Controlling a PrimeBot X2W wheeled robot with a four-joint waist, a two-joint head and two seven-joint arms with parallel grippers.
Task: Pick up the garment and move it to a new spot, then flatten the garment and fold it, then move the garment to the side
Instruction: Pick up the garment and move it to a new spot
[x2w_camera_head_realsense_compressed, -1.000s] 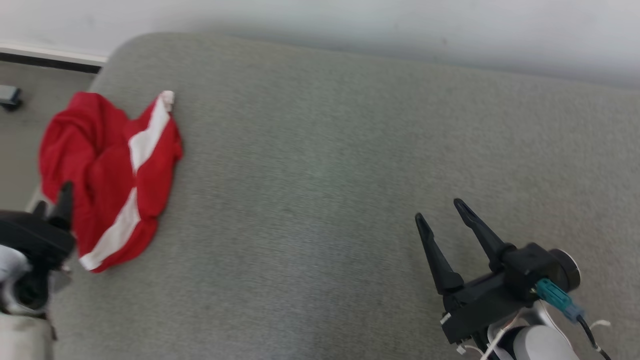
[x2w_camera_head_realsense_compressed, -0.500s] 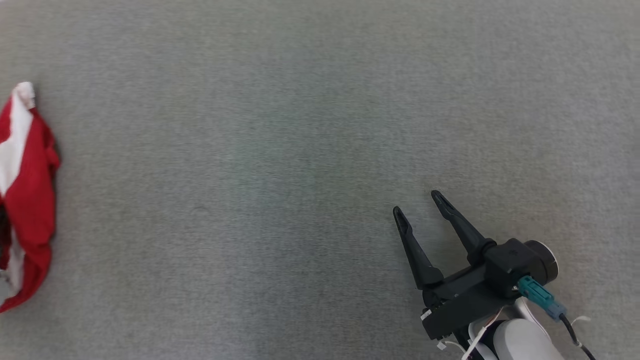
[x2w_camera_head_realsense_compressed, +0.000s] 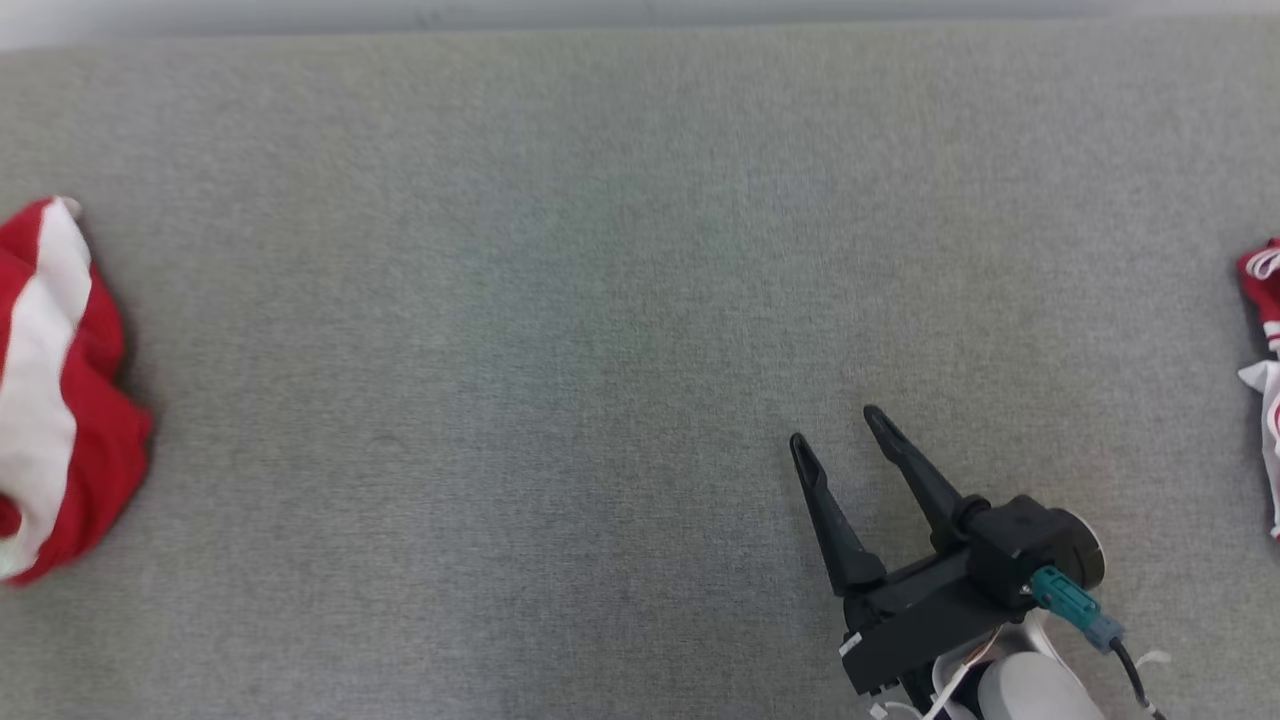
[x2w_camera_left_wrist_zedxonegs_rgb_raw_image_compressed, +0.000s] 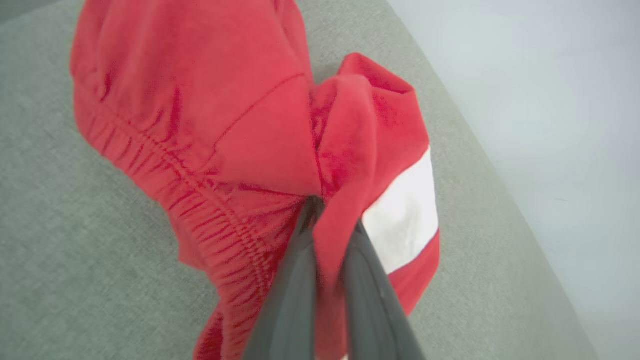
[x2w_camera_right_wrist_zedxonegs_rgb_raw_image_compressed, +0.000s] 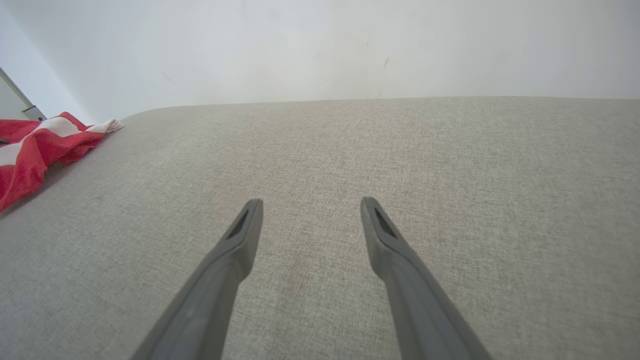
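Red, soft-looking garment (x2w_camera_left_wrist_zedxonegs_rgb_raw_image_compressed: 240, 125), crumpled, white-striped, with gathered elastic edge; possibly shorts

Soft, fleecy red cloth for the garment (x2w_camera_left_wrist_zedxonegs_rgb_raw_image_compressed: 240, 125), matt, with a white stripe (x2w_camera_left_wrist_zedxonegs_rgb_raw_image_compressed: 405, 210) and puckered stitched waistband (x2w_camera_left_wrist_zedxonegs_rgb_raw_image_compressed: 200, 200). Coarse grey woven cloth, matt, over the tabletop (x2w_camera_head_realsense_compressed: 600, 300). Smooth matt dark plastic on the right pincer (x2w_camera_head_realsense_compressed: 835, 426). Smooth, matt pale wall (x2w_camera_right_wrist_zedxonegs_rgb_raw_image_compressed: 320, 45) beyond.

A grey fabric-covered surface (x2w_camera_head_realsense_compressed: 600, 300) is backed by a pale wall (x2w_camera_right_wrist_zedxonegs_rgb_raw_image_compressed: 320, 45); a small red-and-white cloth (x2w_camera_head_realsense_compressed: 1266, 390) is seen at its right edge.
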